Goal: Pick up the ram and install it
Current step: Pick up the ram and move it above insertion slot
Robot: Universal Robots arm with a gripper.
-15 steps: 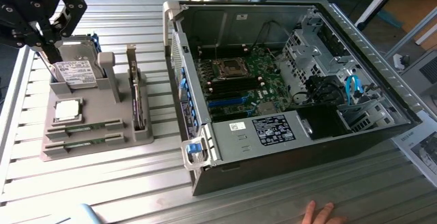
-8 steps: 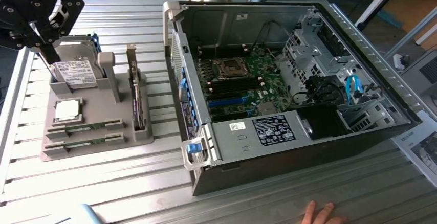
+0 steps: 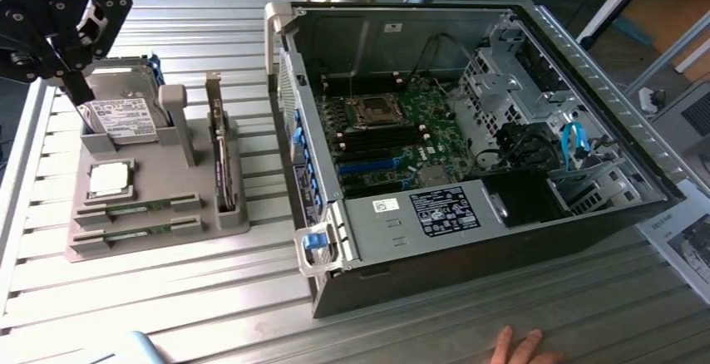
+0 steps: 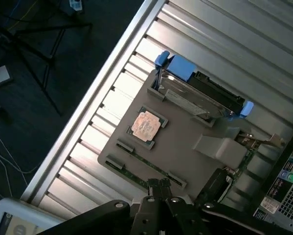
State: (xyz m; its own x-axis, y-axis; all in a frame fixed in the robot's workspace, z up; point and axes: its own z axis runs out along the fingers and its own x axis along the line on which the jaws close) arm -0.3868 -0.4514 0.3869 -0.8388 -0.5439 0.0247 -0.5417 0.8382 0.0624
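Observation:
Two thin green ram sticks lie edge-up in the front slots of a grey holder tray (image 3: pixel 199 214), one (image 3: pixel 140 208) behind the other (image 3: pixel 131 235). In the wrist view the ram sticks (image 4: pixel 151 165) run along the tray's near edge, just ahead of my fingers. My black gripper (image 3: pixel 80 96) hangs above the tray's far corner at the exterior view's left, beside the hard drive (image 3: pixel 120 119). Its fingers are shut together with nothing between them. The wrist view shows the gripper (image 4: pixel 159 185) looking down on the tray from well above.
The tray also holds a silver-topped processor (image 3: pixel 109 179) and an upright expansion card (image 3: pixel 225 164). The open computer case (image 3: pixel 332 239) with its motherboard (image 3: pixel 388 131) lies at the exterior view's right. A person's hand (image 3: pixel 521 347) rests at the table's front edge.

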